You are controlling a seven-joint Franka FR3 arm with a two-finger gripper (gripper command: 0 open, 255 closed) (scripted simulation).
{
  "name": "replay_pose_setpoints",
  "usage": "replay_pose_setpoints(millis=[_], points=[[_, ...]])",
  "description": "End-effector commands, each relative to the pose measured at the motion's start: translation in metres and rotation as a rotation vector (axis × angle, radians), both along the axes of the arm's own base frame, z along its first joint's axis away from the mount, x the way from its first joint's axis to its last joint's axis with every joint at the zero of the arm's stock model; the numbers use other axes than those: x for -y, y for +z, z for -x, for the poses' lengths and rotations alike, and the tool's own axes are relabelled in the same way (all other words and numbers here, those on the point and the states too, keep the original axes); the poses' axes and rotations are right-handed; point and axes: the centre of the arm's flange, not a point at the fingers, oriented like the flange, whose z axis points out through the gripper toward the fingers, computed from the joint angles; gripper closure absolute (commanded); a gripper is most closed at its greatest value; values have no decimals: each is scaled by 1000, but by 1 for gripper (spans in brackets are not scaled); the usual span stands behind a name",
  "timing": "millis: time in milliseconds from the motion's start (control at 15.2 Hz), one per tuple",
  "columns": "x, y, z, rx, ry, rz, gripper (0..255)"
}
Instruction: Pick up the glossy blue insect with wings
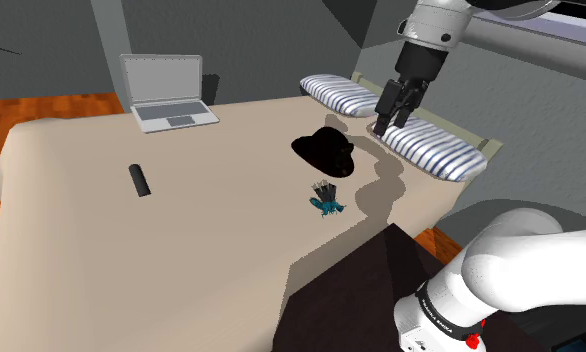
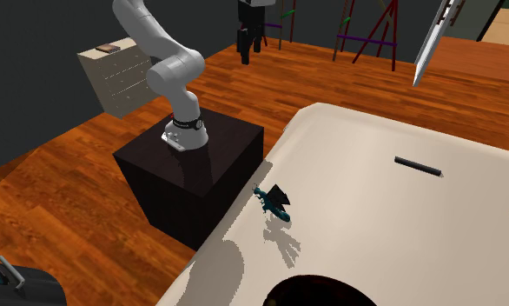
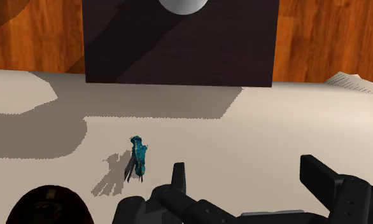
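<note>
The glossy blue insect with dark wings lies on the beige bed, between the black hat and the bed's near edge by the stand. My gripper hangs high above the bed, away from the striped pillows and well clear of the insect. In the wrist view the insect lies far below, off to the side of one finger; the gripper is open with nothing between its fingers. The second exterior view has the insect near the bed's edge and the gripper far above.
A grey laptop stands open at the bed's far corner. A black bar-shaped object lies mid-bed. Two striped pillows line the shoulder view's right. The dark stand adjoins the bed; a dresser stands behind it.
</note>
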Motion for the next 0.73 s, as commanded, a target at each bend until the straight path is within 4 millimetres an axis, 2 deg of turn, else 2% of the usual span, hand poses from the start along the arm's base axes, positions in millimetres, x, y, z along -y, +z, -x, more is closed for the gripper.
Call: replay_pose_setpoints(millis=[0,660], points=[[0,0,0,0,0,0,0],[48,-117,-38,4,-4,-3,0]])
